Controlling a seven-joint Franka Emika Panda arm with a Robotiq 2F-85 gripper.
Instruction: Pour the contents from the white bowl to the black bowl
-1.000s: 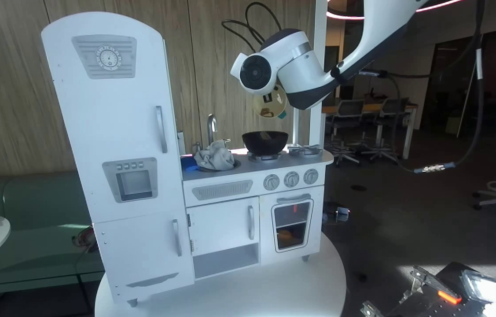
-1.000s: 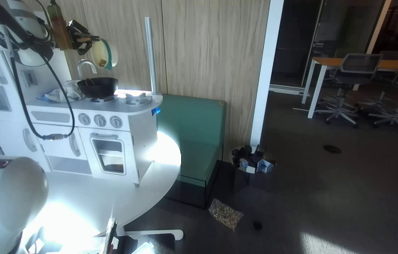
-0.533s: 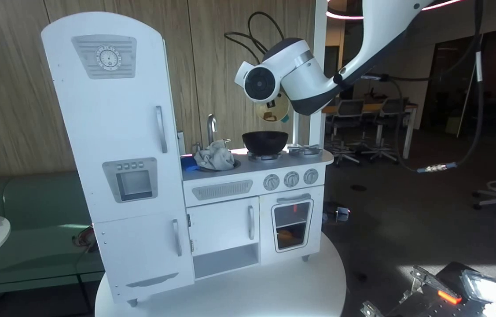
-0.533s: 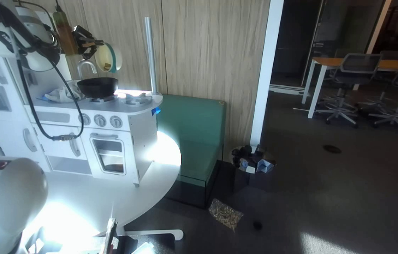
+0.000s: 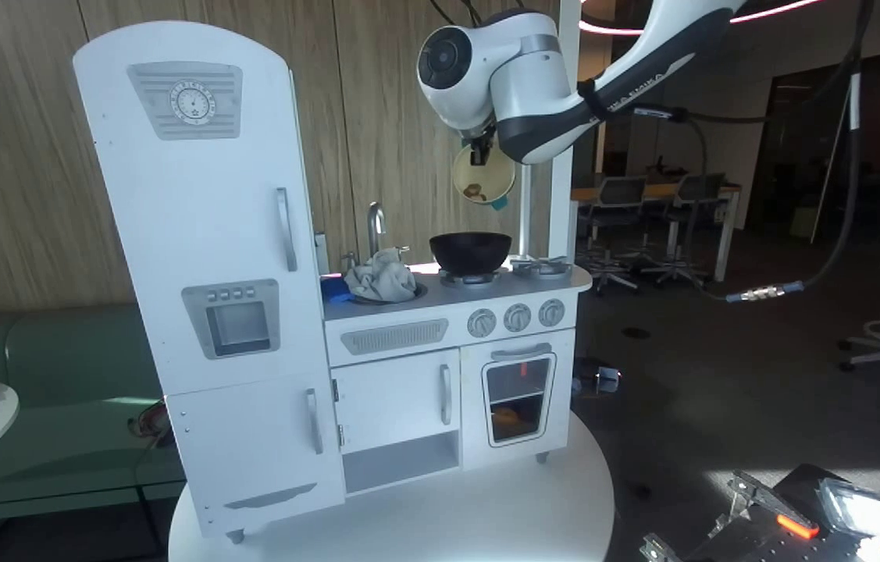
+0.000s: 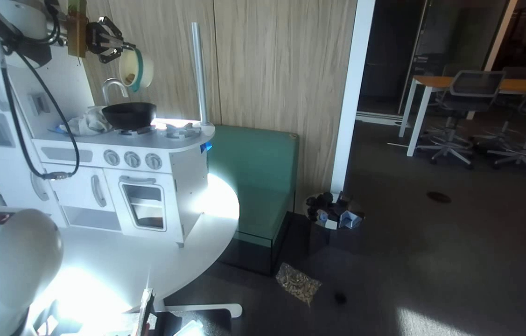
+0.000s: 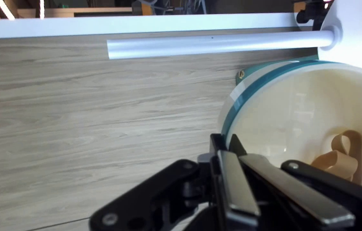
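While lifting the wrist (image 5: 443,58) well above its height of half a second ago, raises the white bowl (image 5: 488,173) only slightly, in the upper middle of an exterior view. Grasps its teal-banded rim with the gripper (image 7: 225,138), pinching the edge low in the wrist view, a little right of centre. Holds it tipped on its side, with the mouth facing outward rather than down, above the black bowl (image 5: 471,254) and apart from it in both exterior views. Leaves the black bowl upright on its burner (image 5: 471,279), unmoved.

Keeps tan curled pieces (image 7: 345,163) inside the white bowl, toward the lower right of the wrist view. Shows no pale patch at the black bowl's rim, unlike a second ago; hints perhaps at a piece dropped in, but cannot tell, with the inside hidden.

Gives no sure sign of a steeper tilt from the new wrist pose. Looks like repositioning midway through the pour rather than the end of it, to judge by the remaining load. Probably calls for further tipping, with the mouth kept over the black bowl and the pinch kept tight. Risks spilling the loose pieces past the rim onto the counter (image 5: 446,295).
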